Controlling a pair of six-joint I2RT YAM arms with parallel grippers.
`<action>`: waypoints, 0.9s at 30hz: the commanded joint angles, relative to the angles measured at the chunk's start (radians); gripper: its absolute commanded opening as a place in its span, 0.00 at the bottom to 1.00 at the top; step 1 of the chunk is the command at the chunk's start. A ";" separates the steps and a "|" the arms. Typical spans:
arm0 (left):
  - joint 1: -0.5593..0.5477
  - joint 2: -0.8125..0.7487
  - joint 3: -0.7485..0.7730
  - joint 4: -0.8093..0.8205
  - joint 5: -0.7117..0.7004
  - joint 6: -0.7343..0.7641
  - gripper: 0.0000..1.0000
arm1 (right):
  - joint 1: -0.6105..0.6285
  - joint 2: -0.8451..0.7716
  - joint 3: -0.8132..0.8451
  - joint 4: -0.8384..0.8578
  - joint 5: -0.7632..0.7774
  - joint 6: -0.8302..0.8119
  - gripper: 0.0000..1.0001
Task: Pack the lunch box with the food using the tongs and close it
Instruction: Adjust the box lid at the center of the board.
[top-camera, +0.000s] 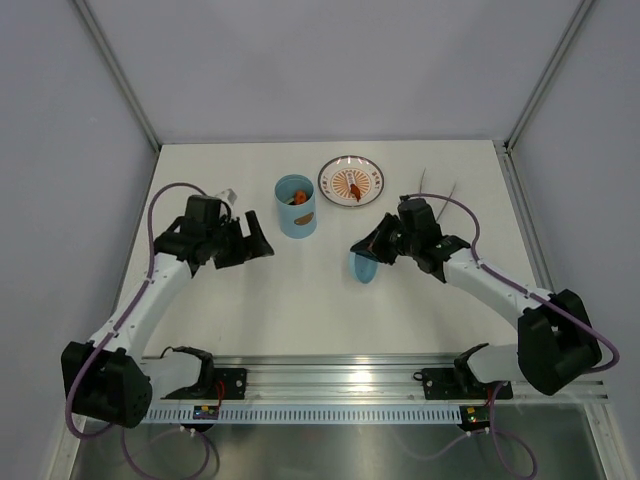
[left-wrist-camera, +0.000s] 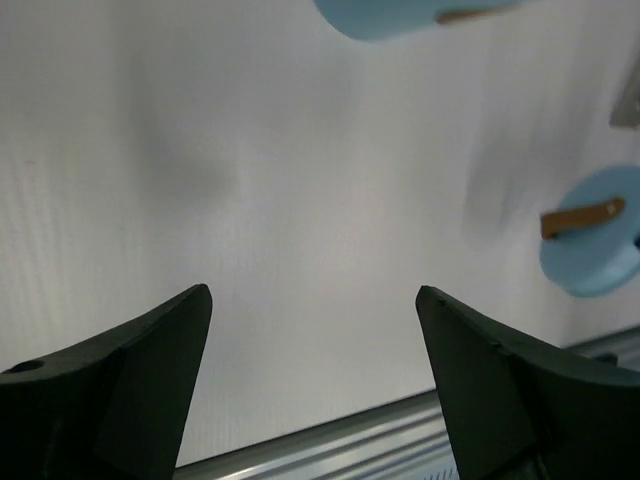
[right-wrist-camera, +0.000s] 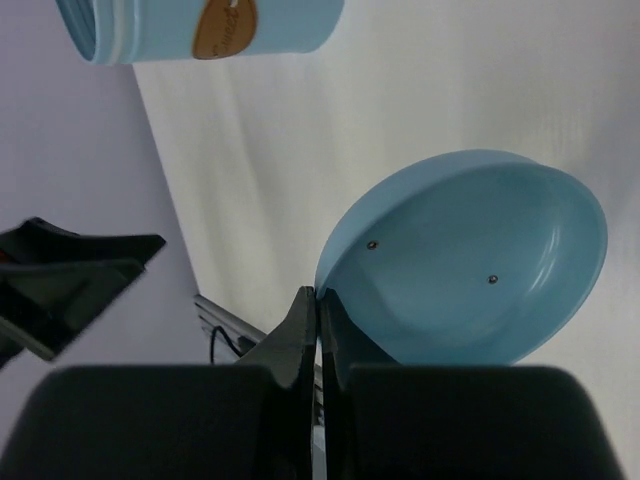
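Observation:
The light-blue lunch box (top-camera: 296, 207) stands upright at the table's middle back, with red-orange food (top-camera: 298, 198) showing inside it. One red-orange piece (top-camera: 354, 188) lies on the plate. My right gripper (top-camera: 362, 250) is shut on the rim of the blue lid (top-camera: 366, 268), which it holds tilted on edge; the right wrist view shows the lid's hollow inside (right-wrist-camera: 470, 265) beside the pinched jaws (right-wrist-camera: 318, 293). My left gripper (top-camera: 262, 238) hangs open and empty left of the lunch box, wide apart in its own view (left-wrist-camera: 310, 292). The tongs (top-camera: 424, 183) lie behind the right arm.
A round white-rimmed plate (top-camera: 351, 165) sits just right of the lunch box. The left wrist view shows the lunch box's base (left-wrist-camera: 400, 15) and the lid (left-wrist-camera: 595, 235) with its brown tab. An aluminium rail (top-camera: 330, 375) runs along the near edge.

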 joint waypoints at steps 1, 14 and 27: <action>-0.128 -0.076 -0.056 0.147 0.134 0.024 0.92 | 0.015 0.041 0.014 0.202 -0.070 0.167 0.00; -0.581 0.086 -0.024 0.390 -0.009 -0.013 0.94 | 0.022 0.112 -0.031 0.380 -0.207 0.357 0.00; -0.686 0.136 -0.003 0.495 -0.299 0.011 0.76 | 0.023 0.060 -0.107 0.472 -0.241 0.480 0.00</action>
